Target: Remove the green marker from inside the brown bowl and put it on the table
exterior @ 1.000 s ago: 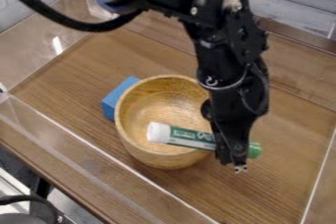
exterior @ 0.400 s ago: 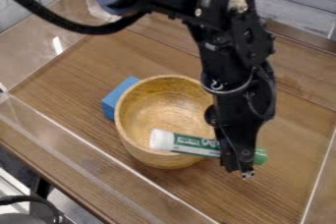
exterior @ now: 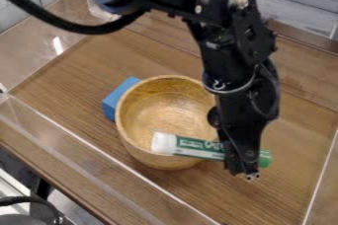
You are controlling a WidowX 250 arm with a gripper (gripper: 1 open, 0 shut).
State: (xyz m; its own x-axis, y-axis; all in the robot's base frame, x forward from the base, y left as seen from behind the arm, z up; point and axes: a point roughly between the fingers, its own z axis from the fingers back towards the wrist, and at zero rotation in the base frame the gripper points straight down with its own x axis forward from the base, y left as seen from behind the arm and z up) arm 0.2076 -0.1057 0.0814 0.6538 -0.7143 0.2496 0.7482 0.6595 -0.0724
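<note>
Lying nearly level across the near-right rim of the brown bowl (exterior: 169,120), the green marker (exterior: 209,148) is the item on which the coming move turns. Only one view is supplied, the camera looking down over the table (exterior: 79,71).

Camera view, relation: the marker's long axis runs left to right with a slight downward slant; its white end points into the bowl's hollow, its green end juts out past the wall toward the open tabletop. The gripper (exterior: 244,168) comes down steeply on that outer green end, jaws pressed together on the marker. The clear route to the table lies rightward and toward the viewer, along the marker's own axis. With a single arm present, there is no nearer hand to choose.

Camera view, materials:
- Marker: short, thick cylinder, smooth plastic, green body with a white label.
- Bowl: round, thick-walled, pale wood with visible grain.
- Table: dark wood grain, flat, fenced by clear acrylic walls (exterior: 34,135).
- Blue block (exterior: 121,95): rectangular, matte, touching the bowl's left side, partly hidden behind it.
</note>
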